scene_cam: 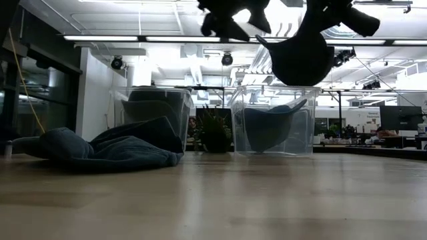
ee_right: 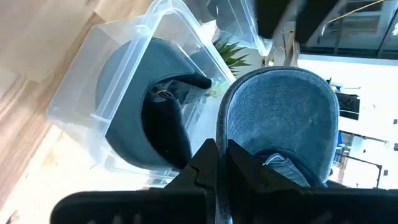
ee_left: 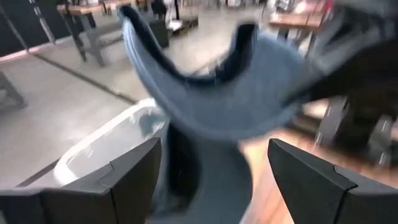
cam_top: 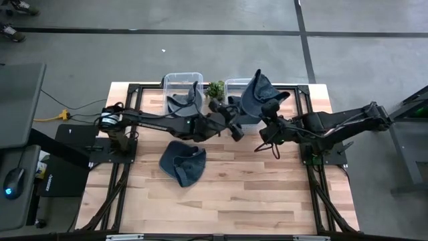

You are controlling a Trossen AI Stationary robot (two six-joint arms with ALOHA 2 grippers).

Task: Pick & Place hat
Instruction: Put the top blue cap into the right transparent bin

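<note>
Above the right clear bin, the right gripper pinches a blue denim hat by its edge. Left gripper moves alongside, open. Soft, light fabric sags, so the brim is probably the best hold.

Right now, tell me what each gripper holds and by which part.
The right gripper pinches a blue hat by its edge, jaws shut. The left gripper holds nothing, jaws open.

Around your table lies grey concrete floor crossed by dark lines; a side desk sits at nine o'clock. Overhead, fluorescent strip lights run across the white ceiling.
</note>
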